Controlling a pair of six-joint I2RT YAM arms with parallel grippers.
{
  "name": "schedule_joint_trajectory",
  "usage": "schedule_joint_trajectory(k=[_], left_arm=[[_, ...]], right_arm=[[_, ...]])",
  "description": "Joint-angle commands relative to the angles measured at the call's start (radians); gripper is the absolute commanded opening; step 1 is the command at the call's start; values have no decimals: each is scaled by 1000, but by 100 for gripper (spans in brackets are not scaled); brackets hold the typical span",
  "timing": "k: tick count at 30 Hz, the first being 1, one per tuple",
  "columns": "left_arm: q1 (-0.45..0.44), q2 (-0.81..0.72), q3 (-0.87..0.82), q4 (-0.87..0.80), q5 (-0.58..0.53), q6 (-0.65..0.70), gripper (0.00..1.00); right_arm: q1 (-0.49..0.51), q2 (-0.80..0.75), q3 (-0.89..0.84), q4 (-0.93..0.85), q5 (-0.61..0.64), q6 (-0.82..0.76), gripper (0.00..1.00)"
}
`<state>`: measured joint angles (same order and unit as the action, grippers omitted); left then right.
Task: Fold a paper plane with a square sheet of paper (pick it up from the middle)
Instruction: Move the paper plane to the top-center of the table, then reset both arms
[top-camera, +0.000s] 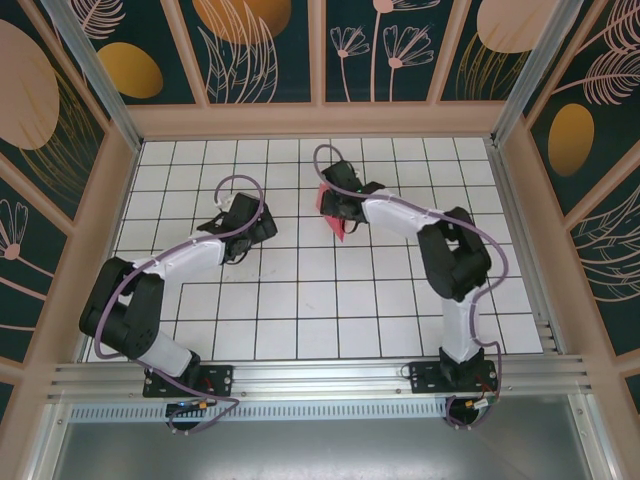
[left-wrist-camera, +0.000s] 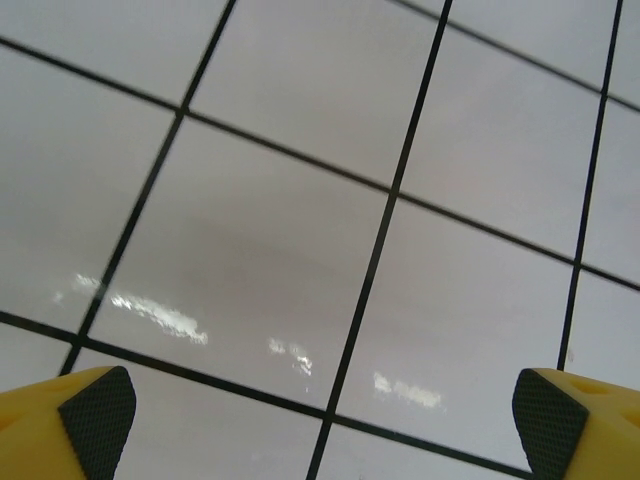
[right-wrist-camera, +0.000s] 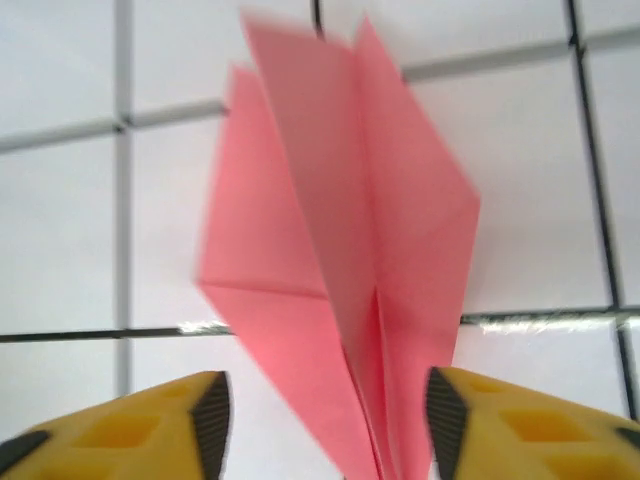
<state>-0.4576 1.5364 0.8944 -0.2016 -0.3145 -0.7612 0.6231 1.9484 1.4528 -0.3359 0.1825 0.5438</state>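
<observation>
Toward the far middle of the tabletop (top-camera: 300, 310), the paper plane (top-camera: 338, 222) sits mostly hidden under the right arm (top-camera: 400, 215). Up close it is blurred, its narrow end cut off between the right fingers (right-wrist-camera: 200, 420), which are parted clear of it. The left fingers (left-wrist-camera: 95, 415) gape wide over the tabletop.

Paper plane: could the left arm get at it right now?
Probably not cleanly. The paper plane sits between the jaws of the open right gripper, which covers it from above. The open left gripper hangs over bare tiles nearby, with nothing else between them.
</observation>
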Motion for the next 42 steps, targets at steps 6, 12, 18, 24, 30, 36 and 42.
schedule_joint_trajectory(k=[6,12,18,24,30,36,42], left_arm=[[19,-161,-13,75,-250,201,99],[75,-307,-184,258,-485,323,98],[219,-358,-367,471,-566,329,98],[348,-330,-464,664,-498,406,98],[395,-233,-573,998,-301,530,98],[403,-190,-646,1268,-101,626,99],[411,-98,-694,1486,54,684,99]], right_arm=[[-126,-358,-221,139,124,-43,82],[-334,-592,-512,293,301,-78,99],[-529,-723,-822,598,390,-188,99],[-585,-716,-1044,978,346,-416,99],[-636,-641,-1123,1196,142,-465,99],[-674,-538,-1160,1359,-50,-452,99],[-672,-461,-1173,1455,-155,-492,99]])
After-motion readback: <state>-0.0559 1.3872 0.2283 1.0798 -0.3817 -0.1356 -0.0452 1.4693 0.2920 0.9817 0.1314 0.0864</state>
